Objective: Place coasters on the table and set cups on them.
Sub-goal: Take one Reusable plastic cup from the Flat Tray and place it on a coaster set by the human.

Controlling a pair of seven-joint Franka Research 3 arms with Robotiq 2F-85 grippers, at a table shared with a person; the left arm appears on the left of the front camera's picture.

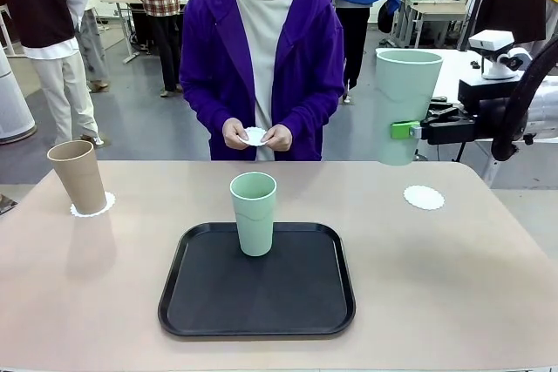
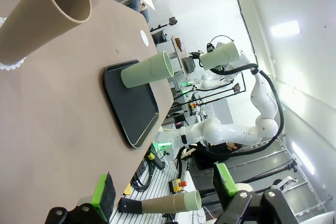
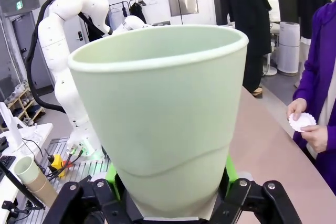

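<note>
Mint cup (image 1: pixel 406 102) clamped in right hand (image 1: pixel 403 131), aloft near bare coaster (image 1: pixel 424 197); black tray (image 1: pixel 257 320) nearby; left hand (image 2: pixel 163 187) apart, empty.

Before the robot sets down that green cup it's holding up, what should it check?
1. Right gripper clamps the raised mint cup: ok.
2. Cup upright: ok.
3. Bare coaster on the table free to take it: ok.
4. Cup lined up over that coaster: cannot tell.
5. Person's hands away from the spot: ok, they hold a third coaster at the far edge.
6. Left gripper open, out of the way: ok.
</note>
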